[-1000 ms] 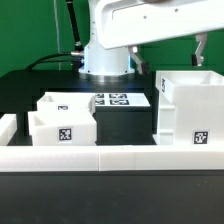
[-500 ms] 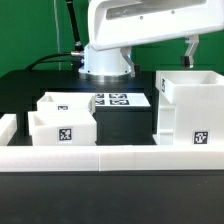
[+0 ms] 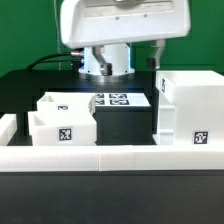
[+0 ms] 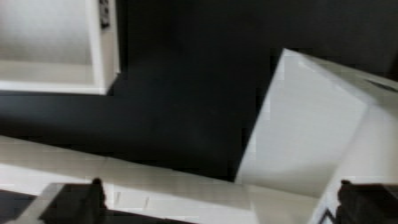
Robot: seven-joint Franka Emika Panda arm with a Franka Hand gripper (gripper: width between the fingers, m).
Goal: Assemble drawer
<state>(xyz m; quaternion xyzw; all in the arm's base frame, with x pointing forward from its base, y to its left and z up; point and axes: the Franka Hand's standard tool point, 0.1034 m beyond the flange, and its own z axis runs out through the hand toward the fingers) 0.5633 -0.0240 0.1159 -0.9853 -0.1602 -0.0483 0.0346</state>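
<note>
While the arm hangs over the black counter (image 3: 30,85), the end effector (image 4: 217,200) is spread wide. Its two dark fingers (image 4: 71,203) sit far apart in the wrist view and pinch nothing.

Drawer parts, all loose on the counter:
- housing (image 3: 190,108): tall white box on the exterior view's right, close behind the low white wall (image 3: 110,158). Smooth matte plastic, flat sides, sharp edges. What shows of the hollow behind its upper rim is bare white plastic. A square black-and-white tag (image 3: 198,138) sits low on the face toward the camera.
- front tray (image 3: 58,130): small, open-top and boxy, on the exterior view's left. It carries a tag on its near face, and the visible interior is plain white wall.
- rear tray (image 3: 68,103): just behind the front tray, same shape and plastic, with thin rims.

Trays and housing stand well apart. The marker board (image 3: 117,100) lies flat between them, farther back.

Wrist view: the housing's slanted white edge is near one finger, not touching.
</note>
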